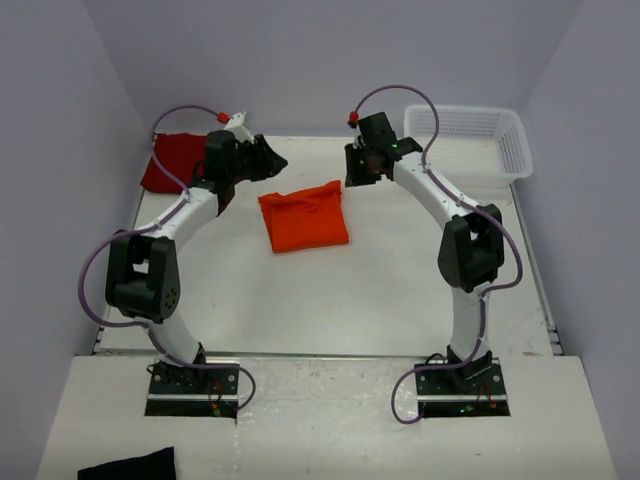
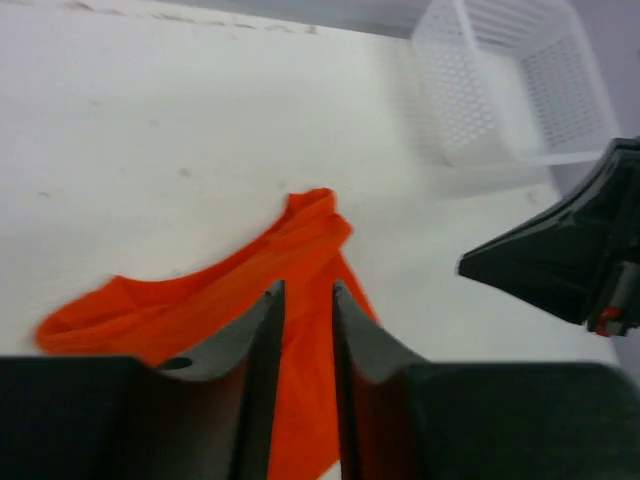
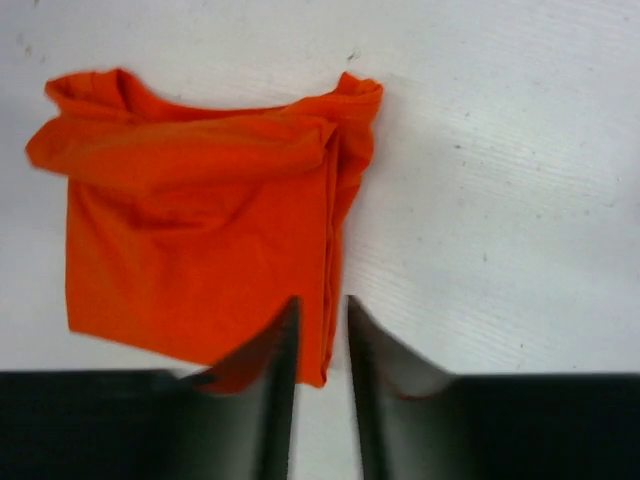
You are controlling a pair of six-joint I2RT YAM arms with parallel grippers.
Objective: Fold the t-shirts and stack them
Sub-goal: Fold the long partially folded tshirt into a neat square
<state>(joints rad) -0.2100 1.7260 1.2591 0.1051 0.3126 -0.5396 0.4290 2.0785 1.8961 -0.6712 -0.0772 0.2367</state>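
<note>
The orange t-shirt (image 1: 304, 217) lies folded into a rough square in the middle of the table. It also shows in the left wrist view (image 2: 200, 300) and in the right wrist view (image 3: 200, 230). The crimson t-shirt (image 1: 175, 160) lies folded at the back left corner. My left gripper (image 1: 272, 160) hovers over the orange shirt's far left side, its jaws a little apart and empty (image 2: 308, 290). My right gripper (image 1: 358, 170) hovers over its far right side, its jaws a little apart and empty (image 3: 322, 302).
A white mesh basket (image 1: 515, 150) stands at the back right corner; it also shows in the left wrist view (image 2: 500, 90). A small black cloth (image 1: 130, 465) lies on the near ledge at the left. The right arm's dark gripper body (image 2: 560, 260) shows in the left wrist view.
</note>
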